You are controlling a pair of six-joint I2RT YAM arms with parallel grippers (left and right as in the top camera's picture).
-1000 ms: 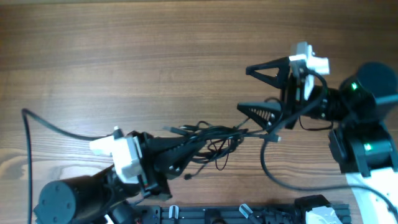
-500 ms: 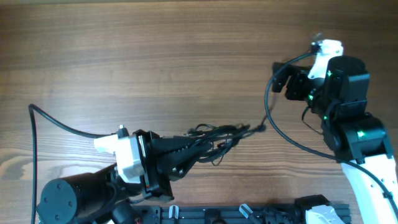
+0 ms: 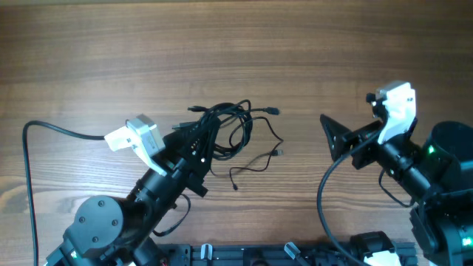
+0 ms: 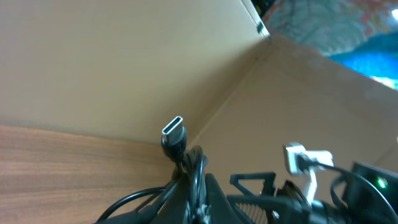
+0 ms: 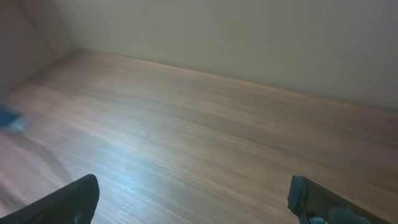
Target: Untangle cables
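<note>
The cables (image 3: 236, 125) are a tangle of thin black wires held up above the wooden table (image 3: 111, 52) left of centre. One loose strand trails toward the front (image 3: 255, 164). My left gripper (image 3: 195, 142) reaches up from the bottom left and is shut on the tangle's left side. In the left wrist view the wires (image 4: 194, 168) run up between the closed fingers (image 4: 214, 193), and a small flat plug (image 4: 174, 129) sticks up above them. My right gripper (image 3: 331, 137) stands to the right, apart from the wires. It is open, with only bare wood between its fingers (image 5: 78, 198).
A thicker black arm cable (image 3: 52, 131) loops over the table at the left, and another (image 3: 323, 199) curves under the right arm. A black rail (image 3: 295, 255) runs along the front edge. The right arm (image 4: 311, 165) shows in the left wrist view.
The left gripper has swung up and left, carrying the tangle with it. The right gripper has pulled away from the wires and now sits lower at the right, holding nothing.
</note>
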